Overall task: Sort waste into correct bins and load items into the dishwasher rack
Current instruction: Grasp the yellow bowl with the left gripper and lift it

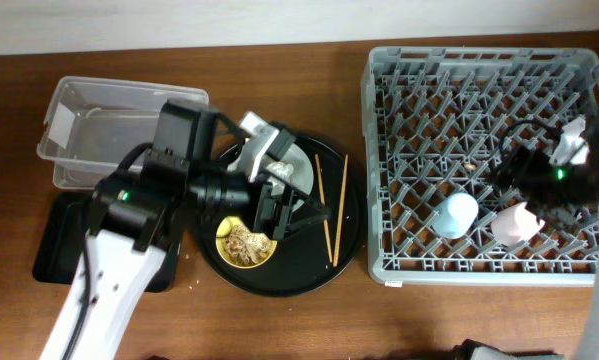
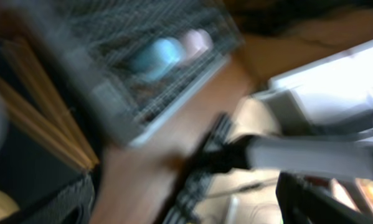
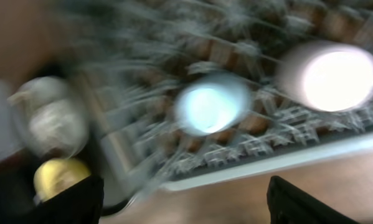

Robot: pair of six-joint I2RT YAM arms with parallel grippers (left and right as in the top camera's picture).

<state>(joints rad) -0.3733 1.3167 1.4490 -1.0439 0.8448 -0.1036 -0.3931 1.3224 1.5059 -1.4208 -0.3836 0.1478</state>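
The yellow bowl (image 1: 242,245) holds beige food scraps (image 1: 249,240) on the round black tray. My left gripper (image 1: 276,215) is open and empty high above the bowl's right rim; its view is blurred (image 2: 195,205). A crumpled silver-white wrapper (image 1: 262,140) lies on the grey-green plate (image 1: 297,168), which my left arm partly hides. The chopsticks (image 1: 330,210) lie on the tray to the right. In the grey rack (image 1: 399,265) stand the blue cup (image 1: 457,213) and the pink cup (image 1: 517,222). My right gripper (image 1: 507,170) is open and empty above the rack, near the cups (image 3: 183,205).
The clear tub (image 1: 64,105) stands at the back left. The shallow black tray (image 1: 51,240) is in front of it, partly under my left arm. The round black tray (image 1: 351,235) lies between the bins and the rack.
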